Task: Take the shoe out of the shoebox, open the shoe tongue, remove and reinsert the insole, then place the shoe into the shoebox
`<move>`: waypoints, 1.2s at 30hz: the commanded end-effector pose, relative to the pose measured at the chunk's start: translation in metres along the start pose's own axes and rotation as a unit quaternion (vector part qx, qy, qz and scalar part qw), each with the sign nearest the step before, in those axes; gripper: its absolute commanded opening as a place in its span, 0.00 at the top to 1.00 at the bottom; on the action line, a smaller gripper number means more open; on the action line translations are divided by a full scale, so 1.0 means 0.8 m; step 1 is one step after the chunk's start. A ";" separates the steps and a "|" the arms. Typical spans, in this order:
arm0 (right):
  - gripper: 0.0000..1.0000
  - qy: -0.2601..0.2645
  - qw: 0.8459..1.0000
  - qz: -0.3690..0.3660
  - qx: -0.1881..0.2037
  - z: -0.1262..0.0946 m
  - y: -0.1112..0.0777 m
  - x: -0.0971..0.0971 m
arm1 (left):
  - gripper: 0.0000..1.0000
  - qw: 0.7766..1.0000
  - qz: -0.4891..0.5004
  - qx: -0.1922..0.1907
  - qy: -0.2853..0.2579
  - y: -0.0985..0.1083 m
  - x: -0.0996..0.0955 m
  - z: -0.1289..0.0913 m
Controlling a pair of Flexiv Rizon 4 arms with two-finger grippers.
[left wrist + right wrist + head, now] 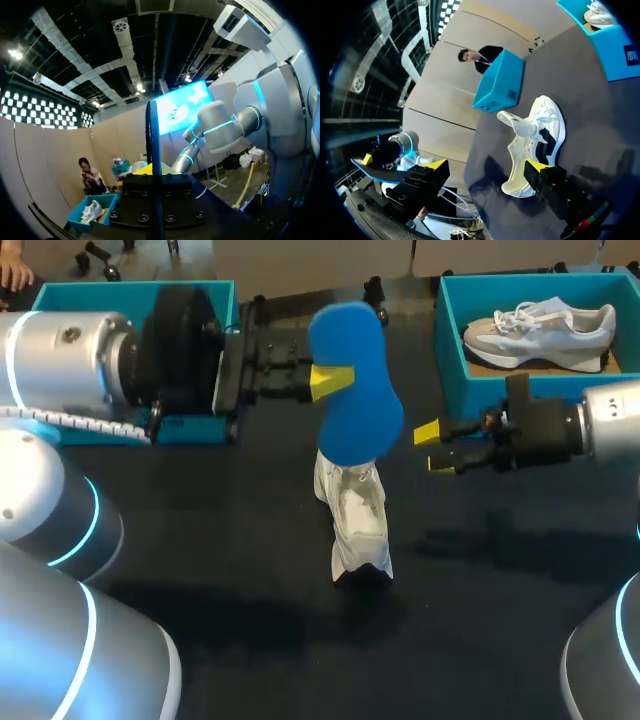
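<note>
The blue insole [355, 390] looks like smooth, matt foam; the white shoe [357, 520] is soft mesh cloth with smoother panels. The dark counter [230, 570] is matt, the teal shoebox [448, 340] plain matt cardboard.

I'm counting two shoes: a white shoe [355, 525] and a grey shoe [540, 328]. Two teal boxes are showing, left shoebox [90, 295] and right shoebox [450, 330], plus one blue insole [355, 380].
</note>
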State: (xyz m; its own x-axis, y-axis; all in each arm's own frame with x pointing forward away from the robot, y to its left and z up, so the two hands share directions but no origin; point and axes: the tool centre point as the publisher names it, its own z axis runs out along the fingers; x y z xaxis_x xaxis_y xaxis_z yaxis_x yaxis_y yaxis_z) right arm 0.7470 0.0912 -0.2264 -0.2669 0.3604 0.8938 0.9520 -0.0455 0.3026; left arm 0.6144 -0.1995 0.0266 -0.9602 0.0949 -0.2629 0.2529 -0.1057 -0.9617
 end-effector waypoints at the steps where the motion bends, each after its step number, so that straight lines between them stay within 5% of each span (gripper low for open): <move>1: 0.00 0.003 1.000 0.009 -0.004 0.001 -0.001 0.001 | 1.00 0.997 0.074 -0.005 0.012 0.010 -0.001 -0.021; 22: 0.00 0.035 0.994 0.106 -0.018 -0.003 0.019 0.052 | 1.00 0.935 0.355 -0.008 -0.012 0.075 -0.029 -0.057; 36: 0.00 0.076 0.990 0.122 -0.013 -0.002 0.030 0.078 | 1.00 0.934 0.356 -0.006 -0.017 0.076 -0.030 -0.058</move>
State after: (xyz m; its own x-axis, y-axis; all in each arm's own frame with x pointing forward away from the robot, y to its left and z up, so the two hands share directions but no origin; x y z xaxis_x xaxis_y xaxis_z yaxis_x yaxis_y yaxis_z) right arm 0.7502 0.1078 -0.1663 -0.0538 0.1893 0.9804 0.9869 -0.1394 0.0811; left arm 0.6583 -0.1619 -0.0295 -0.5517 -0.0282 -0.8336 0.8298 -0.1192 -0.5452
